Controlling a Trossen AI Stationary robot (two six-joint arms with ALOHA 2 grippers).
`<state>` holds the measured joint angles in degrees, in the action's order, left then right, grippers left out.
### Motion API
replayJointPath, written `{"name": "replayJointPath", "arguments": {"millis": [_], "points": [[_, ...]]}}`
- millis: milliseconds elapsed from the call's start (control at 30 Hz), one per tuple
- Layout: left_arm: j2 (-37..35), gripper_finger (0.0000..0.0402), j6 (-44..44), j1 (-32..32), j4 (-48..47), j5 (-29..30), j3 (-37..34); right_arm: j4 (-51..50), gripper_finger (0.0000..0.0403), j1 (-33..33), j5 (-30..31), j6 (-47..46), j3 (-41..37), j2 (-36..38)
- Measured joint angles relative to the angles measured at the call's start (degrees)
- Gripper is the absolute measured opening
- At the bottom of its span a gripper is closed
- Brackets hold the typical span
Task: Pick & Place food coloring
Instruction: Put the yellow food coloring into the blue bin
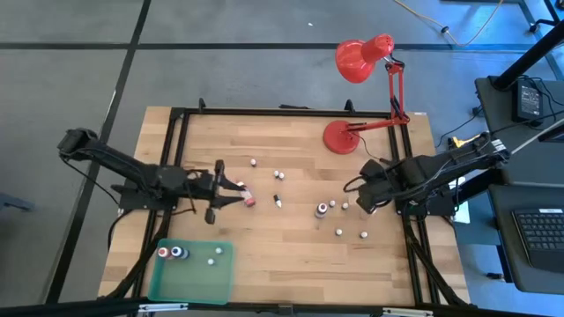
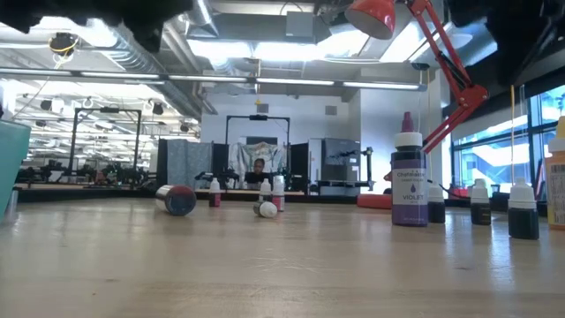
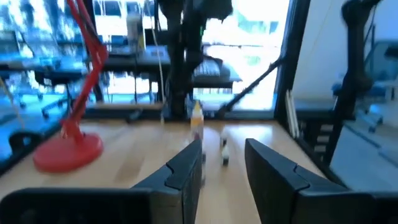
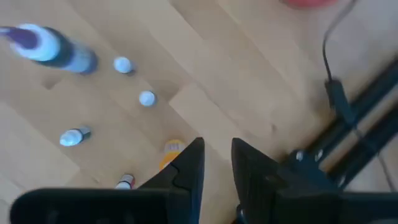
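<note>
Bench [image 1: 291, 238] wood, red lamp [image 1: 363, 62] at far right corner. Green tray [image 1: 189, 280] well away from lamp, at near left edge, few bottles already inside. Left pincer [image 1: 240, 195] left of lamp base, fingers slightly apart, small red bottle [image 1: 249, 201] at tips, grip unclear. Right pincer [image 1: 363, 199] just below lamp base, fingers slightly apart, empty. Violet bottle [image 1: 322, 210] upright beside it, other bottles scattered nearby.

Evenly and coolly lit from above, with short soft shadows on the table [image 1: 291, 238] in the high view. From table height, bright ceiling strips along the top of the frame, near tabletop soft. Both wrist views smeared by motion blur; left one blown out by window glare, upper centre and right.
</note>
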<state>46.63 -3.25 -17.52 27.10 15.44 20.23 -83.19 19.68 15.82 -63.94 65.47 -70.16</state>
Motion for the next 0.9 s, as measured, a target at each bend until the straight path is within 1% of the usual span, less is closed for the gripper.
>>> {"name": "replayJointPath", "arguments": {"millis": [133,333,400,500,633,767,900], "points": [[-3.1,0.012,0.0,0.0,-0.2,0.0,-0.1,1.3,0.0084,0.0,-3.1,-3.3,-1.3,0.0],[-4.0,0.0116,0.0,0.0,-0.4,0.0,-0.2,3.8,0.0084,0.0,-3.5,-3.5,-3.5,0.0],[-4.0,0.0117,0.0,0.0,-0.4,-0.1,-0.2,5.0,0.009,0.0,-3.5,-3.6,-4.3,-0.1],[-4.0,0.0119,0.0,0.0,-0.4,-0.1,-0.2,6.9,0.0111,0.0,-3.5,-3.8,-5.0,-0.1],[-4.0,0.012,0.0,0.0,-0.4,-0.1,-0.2,7.3,0.0154,0.0,-3.5,-4.9,-5.0,-0.3],[-4.0,0.0118,0.0,0.0,-0.4,-0.1,-0.2,8.8,0.0196,0.0,-6.6,-6.6,-5.0,-0.3],[-4.0,0.0119,0.0,0.0,-0.4,-0.1,-0.2,11.1,0.0219,0.7,-7.0,-6.3,-5.0,-0.9]]}}
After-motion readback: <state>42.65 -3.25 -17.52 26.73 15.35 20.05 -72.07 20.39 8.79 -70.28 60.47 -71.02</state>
